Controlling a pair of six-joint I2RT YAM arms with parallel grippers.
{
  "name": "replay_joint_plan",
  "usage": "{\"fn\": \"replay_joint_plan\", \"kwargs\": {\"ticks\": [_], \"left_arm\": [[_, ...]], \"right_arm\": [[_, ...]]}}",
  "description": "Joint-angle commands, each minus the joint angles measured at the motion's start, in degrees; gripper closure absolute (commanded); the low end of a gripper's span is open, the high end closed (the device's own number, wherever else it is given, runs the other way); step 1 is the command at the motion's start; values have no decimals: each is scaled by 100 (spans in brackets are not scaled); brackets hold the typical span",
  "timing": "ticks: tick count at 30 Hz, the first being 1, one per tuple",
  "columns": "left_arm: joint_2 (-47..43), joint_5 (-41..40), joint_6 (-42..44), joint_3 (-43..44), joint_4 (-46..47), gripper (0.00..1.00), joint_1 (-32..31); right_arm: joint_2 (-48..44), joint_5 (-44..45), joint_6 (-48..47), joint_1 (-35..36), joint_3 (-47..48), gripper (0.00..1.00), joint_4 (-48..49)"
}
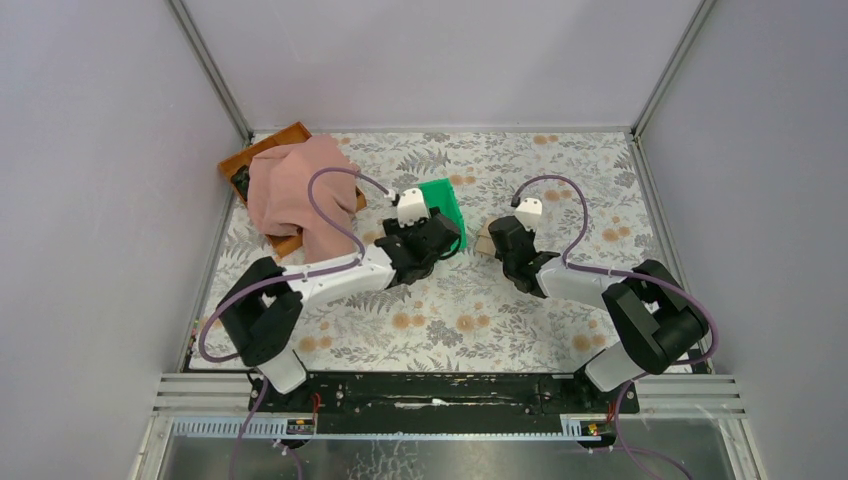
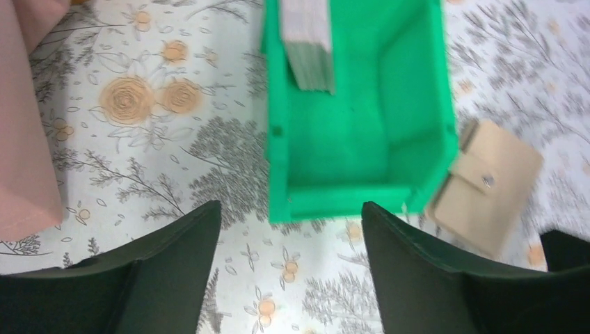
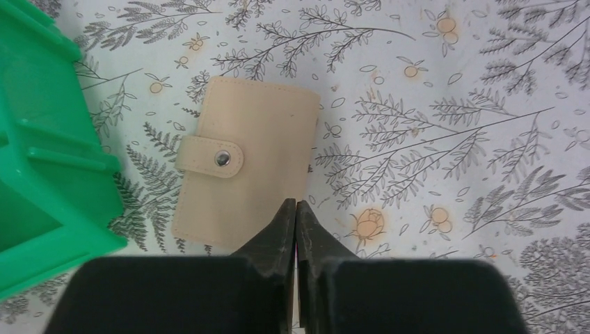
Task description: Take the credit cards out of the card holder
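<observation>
The green bin stands open-topped on the flower-patterned worktop. A stack of grey cards lies inside it, against the far part of the wall on the side away from the card holder.

The card holder lies flat on the worktop just to the right of the bin, with a narrow strip of worktop between them. It is closed, tan side up, with its strap snapped across the front.

The left fingers hang above the bin's near wall, wide apart and with nothing between them.

The right fingers are on the far side of the card holder from the bin, pressed together tip to tip with nothing clamped. Their tips sit over the holder's near corner, the one farthest from the bin; whether they touch it cannot be told.

To the left of the bin, a pink cloth is heaped over a brown tray.
</observation>
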Motion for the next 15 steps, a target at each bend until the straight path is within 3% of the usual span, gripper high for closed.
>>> {"fn": "replay_joint_plan", "kwargs": {"ticks": [1,3,5,8,11,15], "left_arm": [[-221,-306,43,-304,433,27,-631],[-167,-224,-129,-424,483,42,-919],[-33,-120,-242,-471,523,65,-1109],[230,28,-326,-441,549,84,-1189],[444,33,-203,-335,639,93,-1177],[867,-125,12,-99,783,92,-1097]], "right_arm": [[-43,419,59,-18,236,100,-82],[-95,510,51,-26,197,100,-77],[-162,543,49,-24,155,100,-39],[-252,599,53,-24,84,100,9],[-364,678,78,-24,11,100,45],[-455,711,121,-24,-46,100,57]]}}
